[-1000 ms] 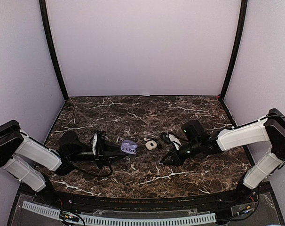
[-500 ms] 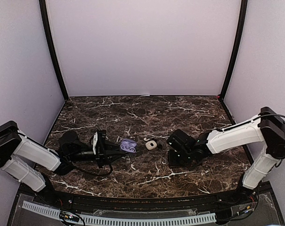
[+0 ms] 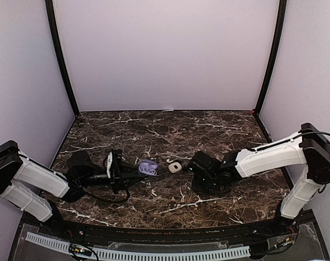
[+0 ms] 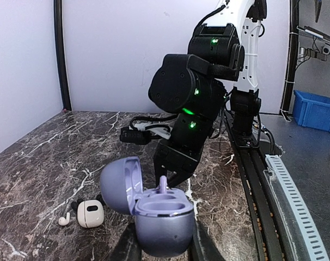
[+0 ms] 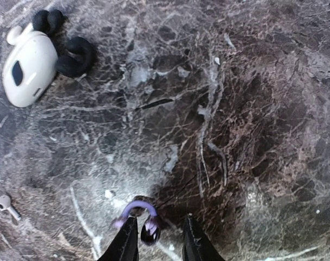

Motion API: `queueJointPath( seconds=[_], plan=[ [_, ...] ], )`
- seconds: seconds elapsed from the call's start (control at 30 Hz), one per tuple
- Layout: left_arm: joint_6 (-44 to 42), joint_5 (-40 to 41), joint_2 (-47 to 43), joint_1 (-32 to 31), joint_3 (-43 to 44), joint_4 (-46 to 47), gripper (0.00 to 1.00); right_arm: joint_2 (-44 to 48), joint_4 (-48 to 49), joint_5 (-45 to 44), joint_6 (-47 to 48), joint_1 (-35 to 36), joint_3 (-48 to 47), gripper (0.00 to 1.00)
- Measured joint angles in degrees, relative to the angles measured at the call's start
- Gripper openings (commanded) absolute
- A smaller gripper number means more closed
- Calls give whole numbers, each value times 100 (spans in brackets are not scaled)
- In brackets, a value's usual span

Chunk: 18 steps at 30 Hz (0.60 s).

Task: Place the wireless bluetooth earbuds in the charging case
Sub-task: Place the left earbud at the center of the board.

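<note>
Reading the left wrist feed first: left claw (image 4: 160, 244) is pressed against both flanks of the purple charging case (image 4: 159, 225), pinching it with the opening facing up. The lid (image 4: 120, 186) is hinged open and tipped back to one side of the claw. I can't tell whether the case rests on the tabletop (image 3: 170, 130) or hangs just off it

Right claw (image 5: 159, 223) points down at the marble, just beyond the held case as seen from the left claw. Its fingers are a little apart, with bare marble showing in the gap. One purple earbud (image 5: 133, 209) lies at the very tips, against one finger (image 5: 127, 239), with its dark end reaching into the gap. It does not bridge both fingers, so I log it as not pinched. On the left wrist feed its stem is hidden behind the case rim, directly under the right claw

Well ahead of the right claw and off to one side is a white case (image 5: 28, 68), closed and lying flat. Two dark earbuds (image 5: 75, 57) sit just beside it. One white earbud (image 5: 7, 205) lies alone, about level with the right claw's tips and well off to that same side
</note>
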State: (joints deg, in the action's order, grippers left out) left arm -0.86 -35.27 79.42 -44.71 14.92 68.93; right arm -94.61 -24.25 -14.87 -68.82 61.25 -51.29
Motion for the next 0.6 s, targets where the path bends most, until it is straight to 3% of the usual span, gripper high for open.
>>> queueJointPath(
  seconds=[0.3,0.43,0.6],
  plan=[
    [-2,-2,0,-2,0,-50,2,444,-234,-68,452,0,-35,19],
    [-2,-2,0,0,0,-50,2,501,-61,-101,1233,-2,76,2],
    [-2,-2,0,0,0,-50,1,518,13,-326,2236,-57,247,0]
  ],
)
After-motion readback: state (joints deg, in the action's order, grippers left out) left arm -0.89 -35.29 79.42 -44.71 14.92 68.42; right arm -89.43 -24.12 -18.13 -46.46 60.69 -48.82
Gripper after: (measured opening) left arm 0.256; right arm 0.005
